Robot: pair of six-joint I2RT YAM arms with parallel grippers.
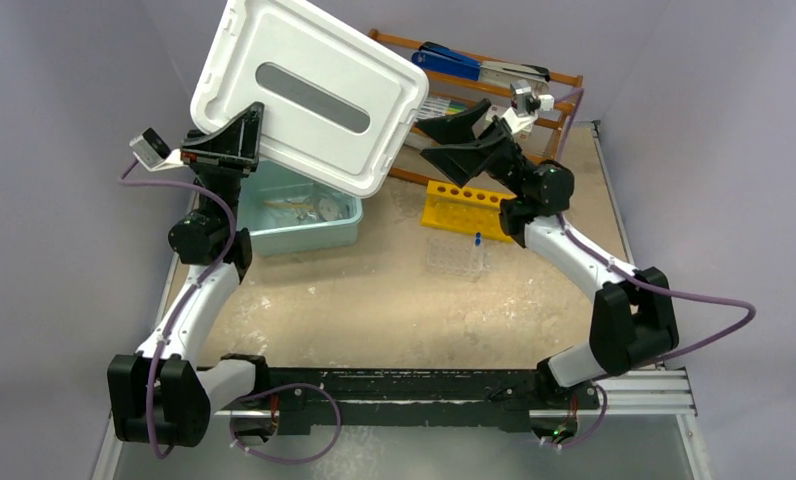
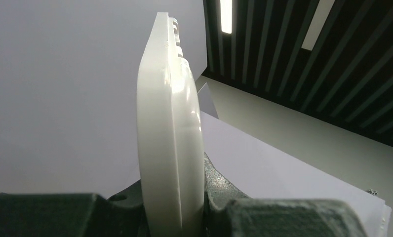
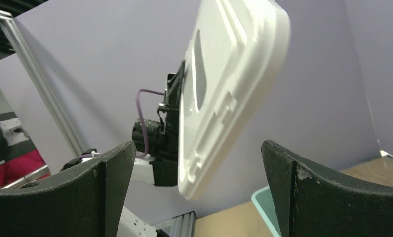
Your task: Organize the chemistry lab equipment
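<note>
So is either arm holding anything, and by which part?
The left gripper is clamped on the white lid, pinching it at one edge, the lid tilted up above the teal bin. The right gripper is open and holds nothing.

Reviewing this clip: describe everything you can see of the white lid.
The white lid is a rounded-corner rectangle of glossy moulded plastic, with a raised rim and a long grey oblong recess at its centre. It is off the teal bin, held in the air above it and steeply tilted. The left gripper is clamped on its lower left edge. The open right gripper faces its right edge without touching it.
</note>
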